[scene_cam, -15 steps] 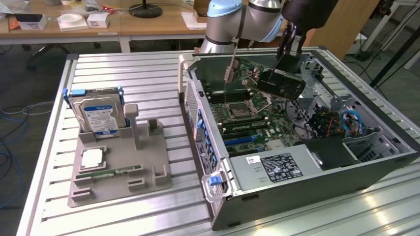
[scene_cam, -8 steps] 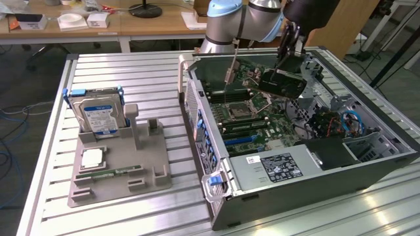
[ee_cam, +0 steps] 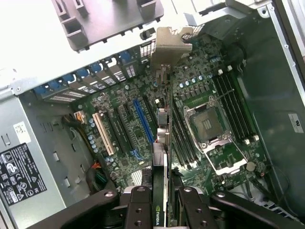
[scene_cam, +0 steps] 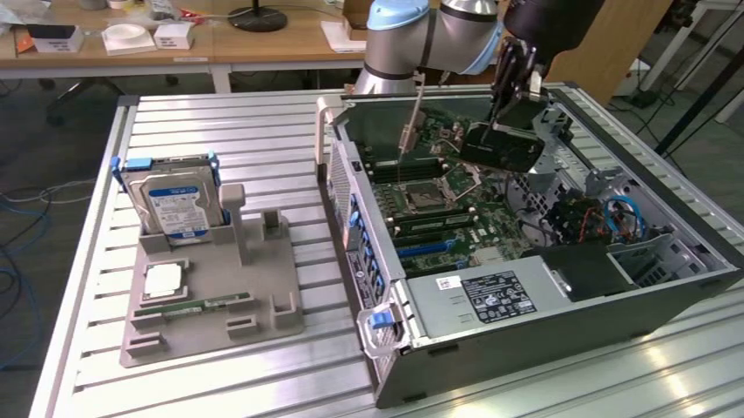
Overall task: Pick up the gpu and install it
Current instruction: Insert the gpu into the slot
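My black metal hand point(ee_cam: 161, 202) is pinching the thin, flat black card with the shiny metal end, the gpu point(scene_cam: 503, 146). The card hangs just under my hand, over the big open grey metal computer box point(scene_cam: 524, 348). It is picked up, but I think it is not in a slot yet. Below my hand lies the bumpy green board point(ee_cam: 124, 109) with long thin slots, one of them blue point(ee_cam: 144, 121). I think the card's bottom edge must line up straight over a slot and be pushed gently.
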Controlling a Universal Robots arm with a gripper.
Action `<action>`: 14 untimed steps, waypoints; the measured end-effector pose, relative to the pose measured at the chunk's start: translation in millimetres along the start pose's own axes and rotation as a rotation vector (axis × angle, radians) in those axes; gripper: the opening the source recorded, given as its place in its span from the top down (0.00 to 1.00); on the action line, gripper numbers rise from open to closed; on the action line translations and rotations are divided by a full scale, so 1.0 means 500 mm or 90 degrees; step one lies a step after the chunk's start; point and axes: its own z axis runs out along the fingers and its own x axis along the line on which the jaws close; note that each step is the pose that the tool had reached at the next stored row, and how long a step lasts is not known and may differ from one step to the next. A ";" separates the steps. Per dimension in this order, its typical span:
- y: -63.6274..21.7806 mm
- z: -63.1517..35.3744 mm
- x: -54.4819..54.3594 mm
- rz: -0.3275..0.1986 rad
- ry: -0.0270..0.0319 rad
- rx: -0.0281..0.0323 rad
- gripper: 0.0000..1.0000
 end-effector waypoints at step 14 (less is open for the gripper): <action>-0.002 0.000 -0.001 -0.093 0.0040 -0.0023 0.74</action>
